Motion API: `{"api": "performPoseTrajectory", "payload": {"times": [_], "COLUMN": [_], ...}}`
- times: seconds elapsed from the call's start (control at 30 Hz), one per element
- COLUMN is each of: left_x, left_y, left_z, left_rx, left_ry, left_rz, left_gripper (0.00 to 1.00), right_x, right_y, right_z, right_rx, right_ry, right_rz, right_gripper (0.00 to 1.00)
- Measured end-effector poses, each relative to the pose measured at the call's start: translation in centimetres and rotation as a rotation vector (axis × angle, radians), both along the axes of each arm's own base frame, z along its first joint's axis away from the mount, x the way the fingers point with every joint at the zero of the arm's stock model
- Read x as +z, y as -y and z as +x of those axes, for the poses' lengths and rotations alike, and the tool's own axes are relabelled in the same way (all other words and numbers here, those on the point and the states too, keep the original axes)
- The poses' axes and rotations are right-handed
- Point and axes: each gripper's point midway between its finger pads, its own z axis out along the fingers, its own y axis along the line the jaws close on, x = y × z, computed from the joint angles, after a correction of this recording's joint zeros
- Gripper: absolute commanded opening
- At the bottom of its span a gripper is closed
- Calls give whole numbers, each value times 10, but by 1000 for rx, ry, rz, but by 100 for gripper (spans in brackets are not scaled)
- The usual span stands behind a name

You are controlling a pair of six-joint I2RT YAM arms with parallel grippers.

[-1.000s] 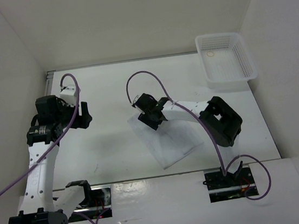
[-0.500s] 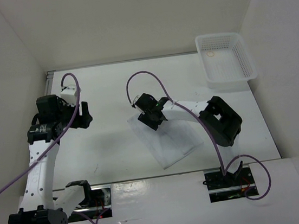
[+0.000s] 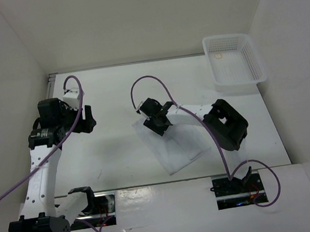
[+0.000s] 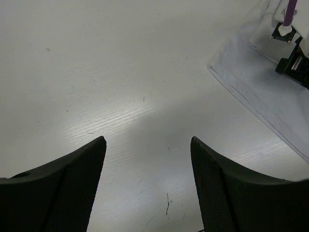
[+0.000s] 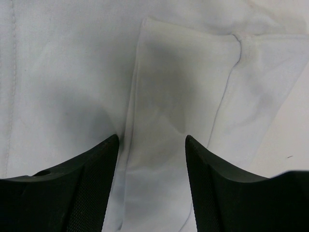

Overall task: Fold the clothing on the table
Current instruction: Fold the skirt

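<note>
Right jaws: they stand apart and grip nothing. They point down at the clothing [image 5: 183, 96], very close over it (whether the tips touch the fabric, I cannot tell).
Under the right jaws: a folded flap of the white fabric with a stitched seam. One long edge of the flap runs down into the gap between the two tips.
Right arm [image 3: 197, 113]: it reaches from its base at the near edge toward the middle of the counter [image 3: 114, 149]. Its wrist is over the far left corner of the clothing.
Left jaws: wide apart and empty, over a bare part of the counter, with the nearest corner of the clothing off to the right side.
Left arm [image 3: 43, 169]: it stands at the left side of the counter, bent, well apart from the clothing.
Clothing: it lies flat near the middle of the counter, a little to the right, turned at a slant, so that one corner points to the near edge.
Basket [image 3: 234, 64]: white mesh, at the far right corner of the counter, well apart from the clothing.
Cable [image 3: 145, 80]: purple, it makes a loop above the right wrist.
</note>
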Motion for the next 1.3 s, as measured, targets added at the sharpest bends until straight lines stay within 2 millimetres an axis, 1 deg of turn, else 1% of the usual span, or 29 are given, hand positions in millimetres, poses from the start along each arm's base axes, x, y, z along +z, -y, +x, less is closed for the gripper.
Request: {"api": "performPoseTrajectory", "payload": {"times": [0.07,0.27,0.37,0.4,0.57,0.6,0.63,0.67,0.73,0.8,0.83,0.9,1.1,1.17,1.27,1.3], "left_x": [0,-3,-3,-3,-3,-3,-3,-3,-4,-8,-11,-23,-78,-92,-107,-110], "left_y": [0,0,1,1,1,1,1,2,3,6,9,19,52,63,75,78], "left_z": [0,1,1,1,1,1,1,1,1,2,3,6,22,32,46,49], "left_rx": [-1,-2,-4,-5,-6,-6,-7,-9,-17,-30,-39,-74,-179,-210,-237,-239], "left_ry": [-2,-12,-12,-12,-12,-12,-13,-13,-17,-30,-42,-89,-297,-344,-369,-372], "left_rz": [0,-2,-2,-4,-4,-4,-5,-6,-11,-16,-17,-19,-28,-50,-96,-115], "left_gripper": [78,78,78,78,78,78,78,78,78,78,78,78,78,74,61,58], "right_x": [-1,-3,-3,-4,-6,-6,-6,-7,-7,-7,-7,-7,-7,-7,-7,-7], "right_y": [-1,-2,-3,-3,-3,-3,-3,-3,-3,-4,-4,-4,-5,-5,-5,-6], "right_z": [-1,-2,-2,-2,-1,-1,-1,-1,-1,-2,-2,-2,-3,-3,-3,-3], "right_rx": [2,6,7,7,7,7,7,7,8,10,10,11,17,17,19,20], "right_ry": [-6,-14,-16,-16,-19,-20,-20,-21,-22,-24,-24,-26,-32,-33,-36,-37], "right_rz": [4,7,7,7,3,2,3,4,3,4,4,6,7,7,9,10], "right_gripper": [57,51,45,40,28,28,25,25,22,22,22,22,22,22,22,22]}}
